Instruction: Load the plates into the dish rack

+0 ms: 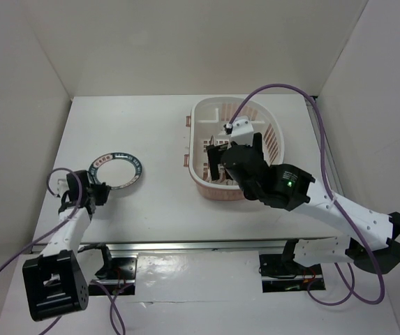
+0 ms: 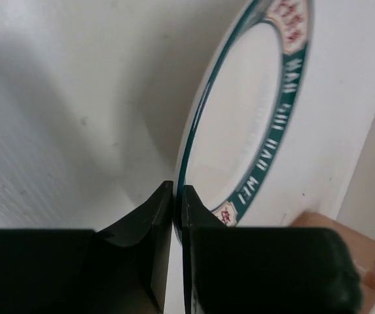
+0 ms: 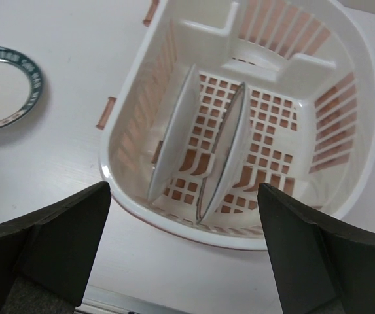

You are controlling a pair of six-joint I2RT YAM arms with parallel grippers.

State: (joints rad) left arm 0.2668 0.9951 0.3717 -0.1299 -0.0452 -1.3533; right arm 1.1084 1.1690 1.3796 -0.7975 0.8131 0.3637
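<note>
Two plates (image 3: 174, 140) stand on edge, side by side, inside the dish rack (image 3: 344, 85), beneath the spread right hand (image 3: 182, 196). The teal-rimmed plate (image 2: 246, 124) rests on the surface (image 1: 158, 209) left of the rack, its near rim pinched by the left hand (image 2: 177, 209).

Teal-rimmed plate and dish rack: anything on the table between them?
No, only bare table separates the teal-rimmed plate from the dish rack, seen in the top external and right wrist views.
</note>
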